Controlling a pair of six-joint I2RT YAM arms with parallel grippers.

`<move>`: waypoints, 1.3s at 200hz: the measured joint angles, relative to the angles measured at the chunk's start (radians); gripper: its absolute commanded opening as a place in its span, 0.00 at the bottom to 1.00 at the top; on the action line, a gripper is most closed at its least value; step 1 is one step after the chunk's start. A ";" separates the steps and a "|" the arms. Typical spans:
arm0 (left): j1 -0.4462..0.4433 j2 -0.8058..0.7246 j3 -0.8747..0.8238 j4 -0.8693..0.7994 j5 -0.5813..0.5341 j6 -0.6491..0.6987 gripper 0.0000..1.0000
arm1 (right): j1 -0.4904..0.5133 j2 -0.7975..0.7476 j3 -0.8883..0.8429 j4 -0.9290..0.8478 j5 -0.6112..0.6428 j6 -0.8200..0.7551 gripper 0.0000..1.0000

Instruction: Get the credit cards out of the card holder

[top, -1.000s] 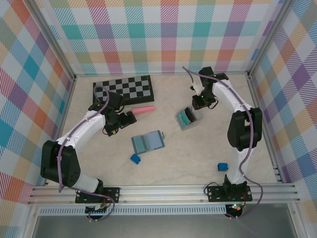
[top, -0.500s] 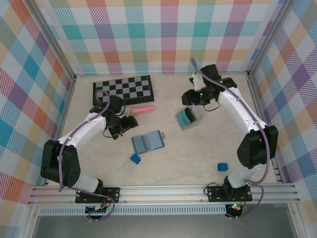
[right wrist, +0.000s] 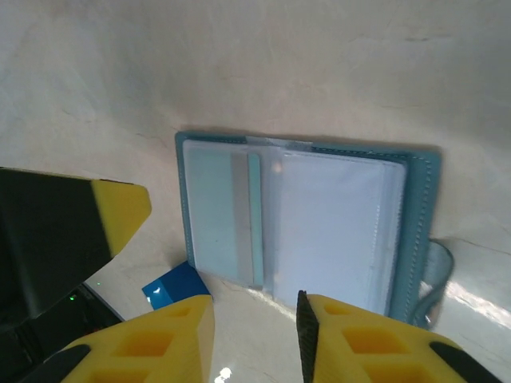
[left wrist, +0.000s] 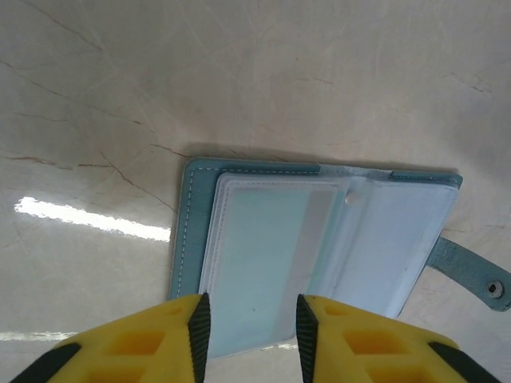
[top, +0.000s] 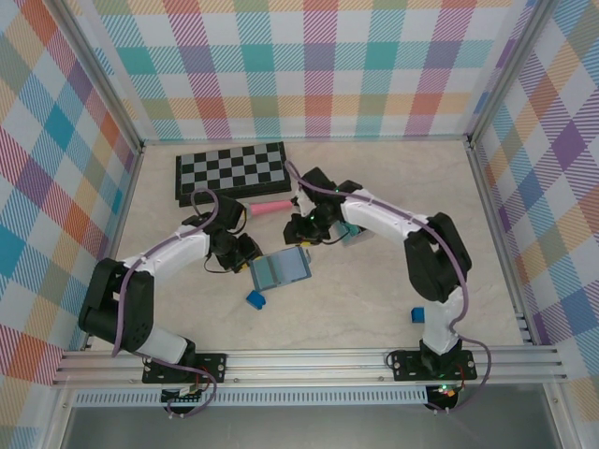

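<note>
One card holder (top: 281,269) lies open between two arms (top: 159,257) (top: 393,220). Two blue blocks: one (top: 255,299) just beside its near left corner, one (top: 420,315) well apart to its right. Beyond it, one checkerboard (top: 232,170) and one pink stick (top: 267,207).

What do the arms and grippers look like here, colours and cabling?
The left arm and right arm have white link shells, black joints and black bases, with a purple cable running along each. The left gripper and right gripper have yellow fingers with black inner pads. A small green light glows near the right wrist.
</note>
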 measured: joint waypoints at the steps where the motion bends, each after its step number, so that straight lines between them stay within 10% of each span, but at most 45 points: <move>1: 0.000 0.002 0.000 0.002 0.001 -0.002 0.30 | 0.001 0.002 0.001 0.000 0.000 0.000 0.32; 260: -0.005 0.118 -0.005 0.052 0.024 -0.011 0.23 | 0.014 0.225 0.116 -0.106 0.057 0.037 0.32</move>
